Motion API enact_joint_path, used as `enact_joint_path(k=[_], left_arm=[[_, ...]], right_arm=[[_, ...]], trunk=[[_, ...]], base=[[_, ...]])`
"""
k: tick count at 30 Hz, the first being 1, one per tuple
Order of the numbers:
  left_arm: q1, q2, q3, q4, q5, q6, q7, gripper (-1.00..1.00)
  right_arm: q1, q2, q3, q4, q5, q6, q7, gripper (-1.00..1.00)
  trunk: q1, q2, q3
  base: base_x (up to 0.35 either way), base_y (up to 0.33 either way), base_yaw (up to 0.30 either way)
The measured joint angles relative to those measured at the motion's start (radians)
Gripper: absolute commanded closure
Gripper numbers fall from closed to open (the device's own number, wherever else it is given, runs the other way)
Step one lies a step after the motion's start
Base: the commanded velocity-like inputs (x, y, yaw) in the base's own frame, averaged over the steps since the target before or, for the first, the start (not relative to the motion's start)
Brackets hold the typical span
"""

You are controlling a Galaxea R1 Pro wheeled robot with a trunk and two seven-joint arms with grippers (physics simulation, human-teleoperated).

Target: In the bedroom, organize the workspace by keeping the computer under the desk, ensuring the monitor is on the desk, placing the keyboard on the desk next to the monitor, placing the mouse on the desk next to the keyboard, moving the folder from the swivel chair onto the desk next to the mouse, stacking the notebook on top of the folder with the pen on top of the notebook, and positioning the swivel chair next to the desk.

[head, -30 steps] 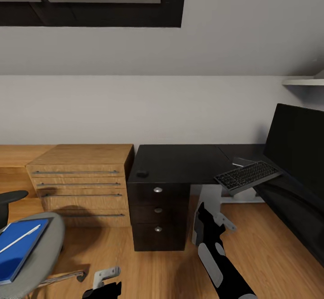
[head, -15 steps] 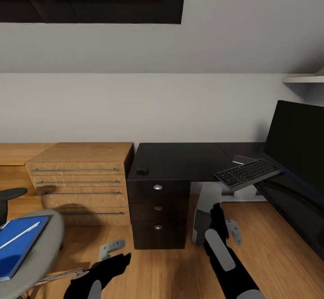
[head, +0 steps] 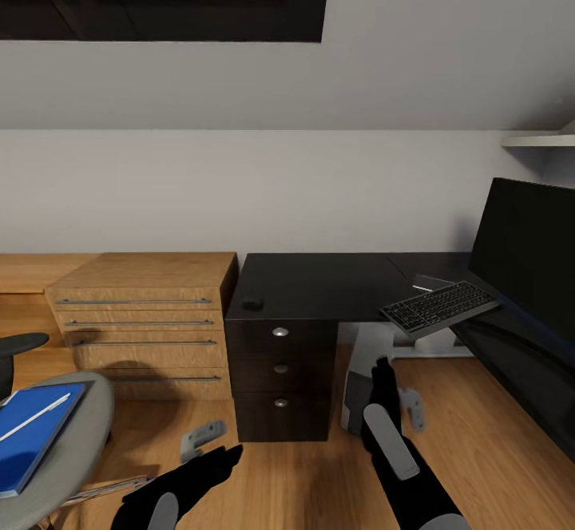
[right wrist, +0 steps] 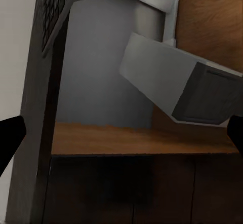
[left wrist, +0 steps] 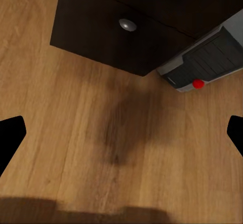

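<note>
Counter view steady; left gripper has moved further into view, both grippers' fingers wide, empty, computer underneath, folder pending.

Both arms reach forward and down from the bottom of the head view, low over the floor. The left arm is black with a grey patch near the wrist, and it leans toward the middle. Its left gripper has black fingers pointing up and away. In the left wrist view the two dark fingertips sit at the far edges, wide apart – nothing is between them.

The right arm is black too, with a long grey strip along the top. It points almost straight ahead. The right gripper shows one grey camera bracket beside the black fingers. In the right wrist view its dark fingertips are spread wide as well – with nothing held.
</note>
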Motion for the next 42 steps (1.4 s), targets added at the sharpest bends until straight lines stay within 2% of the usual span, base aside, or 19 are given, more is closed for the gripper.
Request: enact_joint_path(k=[3, 8, 17, 22, 23, 24, 25, 27, 28, 31, 36, 38, 42], left_arm=[[0.000, 0.013, -0.007, 0.002, -0.001, -0.001, 0.001, -1.00], [0.000, 0.020, -0.035, 0.015, -0.011, -0.002, 0.004, -1.00], [0.000, 0.024, -0.050, 0.025, -0.029, -0.003, 0.007, -1.00], [0.000, 0.023, -0.053, 0.025, -0.033, -0.003, 0.005, -1.00], [0.000, 0.023, -0.054, 0.026, -0.033, -0.003, 0.003, -1.00], [0.000, 0.023, -0.059, 0.025, -0.032, -0.003, 0.000, -1.00], [0.000, 0.023, -0.060, 0.025, -0.033, -0.003, -0.001, -1.00], [0.000, 0.025, -0.066, 0.023, -0.033, -0.003, -0.002, -1.00], [0.000, 0.026, -0.085, 0.021, -0.035, -0.004, -0.002, -1.00], [0.000, 0.030, -0.118, 0.020, -0.048, -0.004, -0.002, -1.00], [0.000, 0.035, -0.147, 0.020, -0.058, -0.005, -0.002, -1.00], [-0.011, 0.025, -0.136, 0.008, -0.064, 0.005, 0.003, -1.00], [-0.022, 0.024, -0.113, -0.014, -0.065, 0.007, 0.003, -1.00]], right_arm=[[0.000, -0.002, 0.003, 0.001, 0.044, 0.003, -0.001, -1.00], [0.001, -0.006, 0.004, 0.001, 0.074, 0.019, -0.002, -1.00], [0.001, -0.010, 0.000, -0.004, 0.075, 0.047, 0.015, -1.00], [0.001, -0.005, -0.002, -0.014, 0.074, 0.042, 0.088, -1.00], [0.001, -0.004, -0.003, -0.015, 0.071, 0.034, 0.123, -1.00], [0.001, -0.004, -0.005, -0.014, 0.047, 0.011, 0.193, -1.00], [0.001, -0.004, -0.006, -0.013, 0.028, 0.003, 0.225, -1.00], [0.001, -0.005, -0.006, -0.013, 0.007, -0.002, 0.250, -1.00], [0.001, -0.007, -0.007, -0.013, -0.023, -0.007, 0.274, -1.00], [0.003, -0.007, -0.006, -0.012, -0.050, -0.012, 0.294, -1.00], [0.005, -0.007, -0.005, -0.011, -0.058, -0.014, 0.303, -1.00], [0.002, -0.001, -0.016, 0.000, -0.048, -0.016, 0.292, -1.00], [0.003, -0.001, -0.019, 0.019, -0.031, -0.015, 0.278, -1.00]], trunk=[[0.000, 0.000, 0.000], [0.000, 0.000, 0.000], [0.000, 0.000, 0.000], [0.000, 0.000, 0.000], [0.000, 0.000, 0.000], [0.000, 0.000, 0.000], [0.000, 0.000, 0.000], [0.000, 0.000, 0.000], [0.000, 0.000, 0.000], [0.000, 0.000, 0.000], [0.000, 0.000, 0.000], [0.000, 0.000, 0.000], [0.000, 0.000, 0.000]], base=[[0.000, 0.000, 0.000], [0.000, 0.000, 0.000], [0.000, 0.000, 0.000], [0.000, 0.000, 0.000], [0.000, 0.000, 0.000], [0.000, 0.000, 0.000], [0.000, 0.000, 0.000], [0.000, 0.000, 0.000], [0.000, 0.000, 0.000], [0.003, 0.000, 0.000], [0.142, 0.000, 0.000], [0.000, 0.000, 0.000], [0.000, 0.000, 0.000]])
